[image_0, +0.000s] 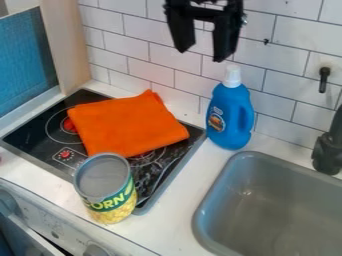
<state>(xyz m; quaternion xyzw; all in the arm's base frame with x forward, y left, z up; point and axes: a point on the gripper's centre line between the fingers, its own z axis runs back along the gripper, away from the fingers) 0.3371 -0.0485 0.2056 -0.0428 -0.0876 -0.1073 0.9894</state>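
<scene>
Between stovetop (30, 131) and sink (215, 194), bottle (230, 117) below tool (202, 54)

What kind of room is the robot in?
It looks like a kitchen, probably a toy one. There's a black stove top with an orange cloth on it, a gray sink, and a can of corn.

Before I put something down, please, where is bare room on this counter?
The white counter is bare between the stove and the sink, in front of the blue detergent bottle; the visible sink floor is bare too. It is crowded on the stove, where the orange cloth lies, and around the corn can.
</scene>
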